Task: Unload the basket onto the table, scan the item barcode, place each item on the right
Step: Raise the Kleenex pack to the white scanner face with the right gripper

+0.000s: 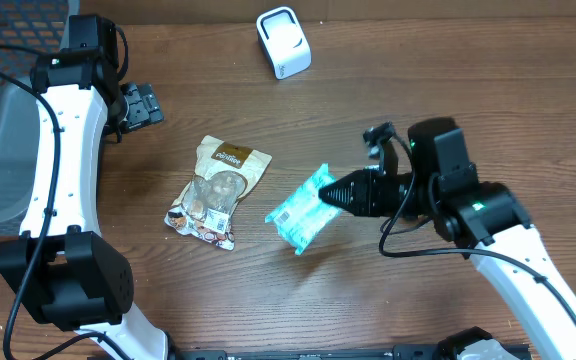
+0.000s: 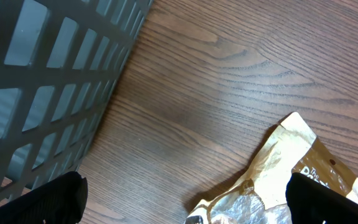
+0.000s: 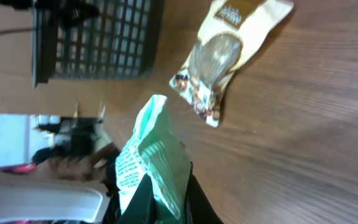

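Teal packet [image 1: 303, 210]: pinched at one end in the right claw [image 1: 328, 193], jutting out ahead of it
Left claw [image 1: 143, 103]: fingers apart, empty, far from the packet
White scanner [image 1: 283, 42]: well apart from both claws
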